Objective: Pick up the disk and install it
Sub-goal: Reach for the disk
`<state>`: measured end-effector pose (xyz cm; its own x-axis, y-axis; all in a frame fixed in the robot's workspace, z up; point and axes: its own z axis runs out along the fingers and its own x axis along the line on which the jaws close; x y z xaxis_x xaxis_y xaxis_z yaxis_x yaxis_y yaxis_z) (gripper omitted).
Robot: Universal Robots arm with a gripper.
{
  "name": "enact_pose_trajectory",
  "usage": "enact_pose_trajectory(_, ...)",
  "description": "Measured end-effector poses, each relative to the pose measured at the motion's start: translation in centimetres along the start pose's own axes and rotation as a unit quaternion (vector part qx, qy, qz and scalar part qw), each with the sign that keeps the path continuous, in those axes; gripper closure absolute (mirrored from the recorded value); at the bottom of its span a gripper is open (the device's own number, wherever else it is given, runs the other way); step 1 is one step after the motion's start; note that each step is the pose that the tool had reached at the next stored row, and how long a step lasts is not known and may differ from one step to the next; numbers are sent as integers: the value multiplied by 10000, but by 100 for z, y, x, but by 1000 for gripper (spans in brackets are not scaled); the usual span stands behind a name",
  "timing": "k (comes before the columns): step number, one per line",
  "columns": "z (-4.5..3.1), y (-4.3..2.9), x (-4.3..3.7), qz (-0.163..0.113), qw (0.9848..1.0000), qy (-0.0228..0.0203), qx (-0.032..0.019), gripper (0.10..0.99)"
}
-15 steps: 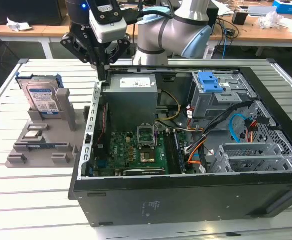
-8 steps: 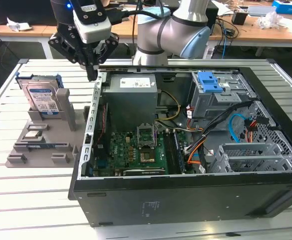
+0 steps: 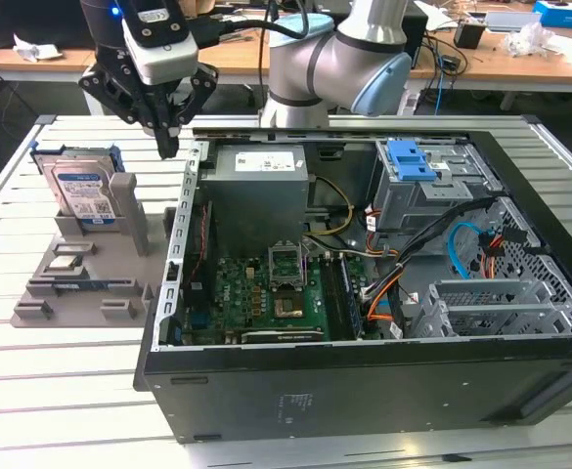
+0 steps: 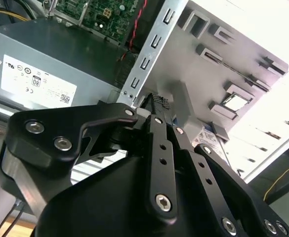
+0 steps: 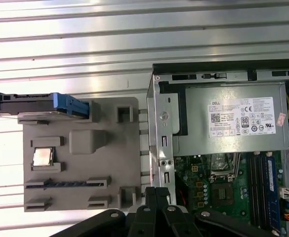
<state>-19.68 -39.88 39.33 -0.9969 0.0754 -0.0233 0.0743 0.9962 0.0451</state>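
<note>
Gripper (image 3: 168, 147): black fingers pressed together, holding nothing | silver rectangular disk in blue plastic carrier (image 3: 80, 191): upright on edge in grey plastic holder (image 3: 110, 264) | bearing: exterior view's left of jaws, apart.

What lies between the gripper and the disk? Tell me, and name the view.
The grey fixture tray spans from gripper to disk, in the first wrist view.

The arm (image 3: 336, 61) is silver-grey tubing with pale blue joint caps, a black cable (image 3: 232, 27) trailing along it. Its gripper (image 3: 168, 149) is matte black, the linkage bars dotted with silver screws (image 4: 163, 201), below a light grey wrist block (image 3: 160, 51) with what looks like a blue light (image 3: 116, 12).
</note>
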Motion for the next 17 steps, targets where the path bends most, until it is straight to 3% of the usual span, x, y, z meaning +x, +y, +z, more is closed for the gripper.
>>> enact_pose_trajectory(10, -5, -16, 209, 0, 10000, 0, 0, 980)
enact_pose_trajectory(17, -11, -31, 414, 0, 10000, 0, 0, 980)
